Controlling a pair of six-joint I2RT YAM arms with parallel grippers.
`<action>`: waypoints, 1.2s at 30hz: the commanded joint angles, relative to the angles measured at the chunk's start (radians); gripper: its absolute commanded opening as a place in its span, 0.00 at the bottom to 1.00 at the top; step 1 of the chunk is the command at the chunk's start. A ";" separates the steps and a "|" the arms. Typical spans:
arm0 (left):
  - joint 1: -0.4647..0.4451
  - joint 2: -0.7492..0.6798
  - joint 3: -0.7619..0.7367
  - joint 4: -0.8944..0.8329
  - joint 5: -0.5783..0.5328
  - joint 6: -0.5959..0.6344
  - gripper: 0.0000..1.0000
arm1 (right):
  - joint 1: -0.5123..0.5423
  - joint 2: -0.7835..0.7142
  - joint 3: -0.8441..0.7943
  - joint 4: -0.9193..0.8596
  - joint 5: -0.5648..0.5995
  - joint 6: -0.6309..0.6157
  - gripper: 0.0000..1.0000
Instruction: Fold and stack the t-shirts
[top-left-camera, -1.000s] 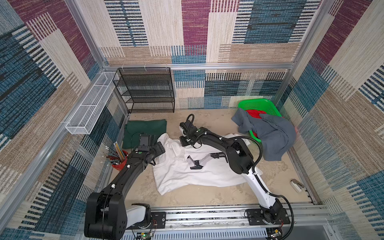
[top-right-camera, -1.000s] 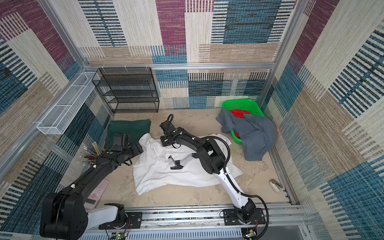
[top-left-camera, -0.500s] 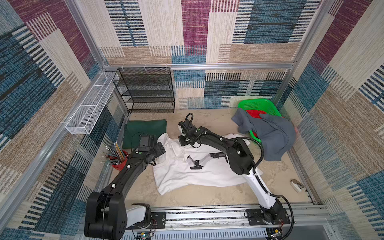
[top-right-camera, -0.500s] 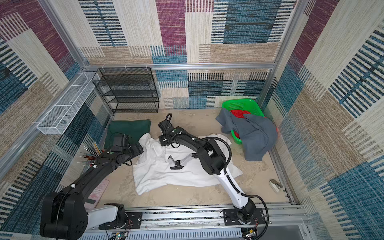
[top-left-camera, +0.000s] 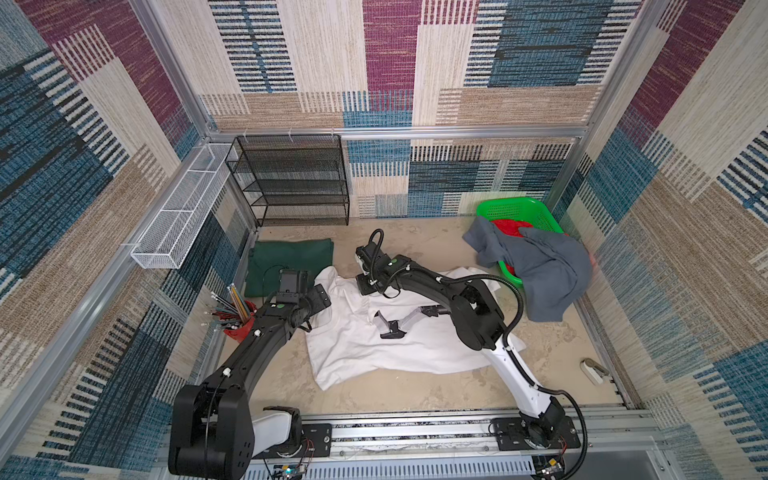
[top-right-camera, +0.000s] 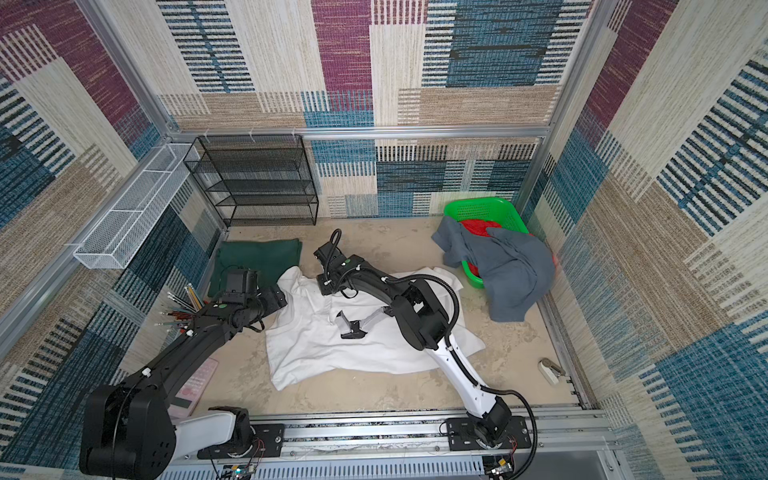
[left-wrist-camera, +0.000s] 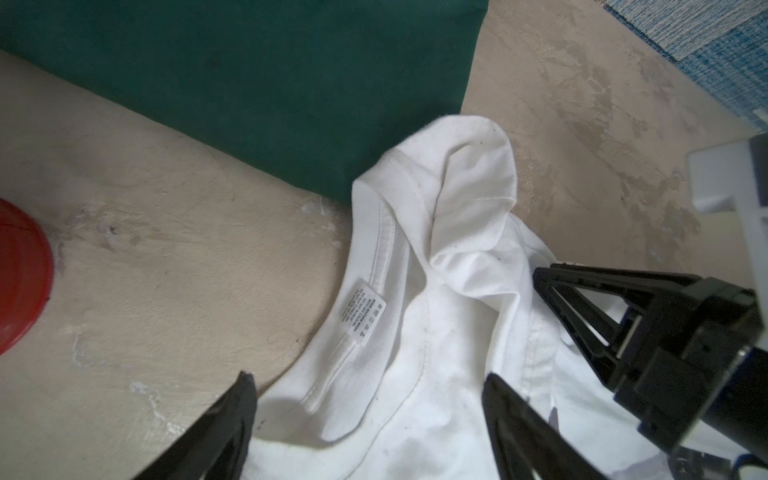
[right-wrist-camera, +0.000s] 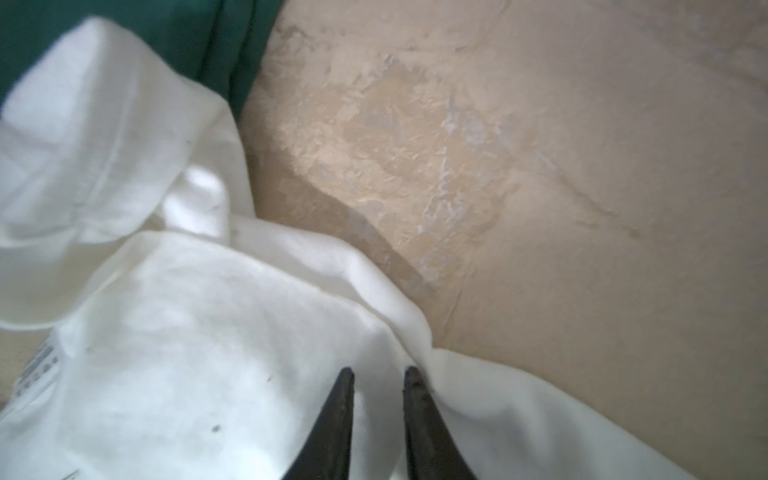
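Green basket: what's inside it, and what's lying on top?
A slate grey t-shirt drapes over the near rim of the green basket. Red fabric shows inside, behind it. Anything beneath the shirt and the red fabric is covered.

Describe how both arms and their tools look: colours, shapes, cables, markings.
Both arms are glossy black with a white link nearest the base rail. The left arm and right arm each carry a small green dot near the wrist. A black ribbed cable loops along the right arm. The left tool and right tool have slim black tapering fingers.
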 joint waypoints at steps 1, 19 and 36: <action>0.002 -0.009 -0.005 0.016 0.002 0.012 0.86 | 0.000 0.003 0.018 -0.021 0.056 0.002 0.29; 0.002 -0.011 -0.005 0.007 0.000 0.014 0.86 | 0.001 0.006 0.022 -0.002 0.013 0.001 0.38; 0.002 -0.003 -0.008 0.002 0.000 0.016 0.86 | 0.001 0.036 0.051 -0.021 0.036 0.001 0.28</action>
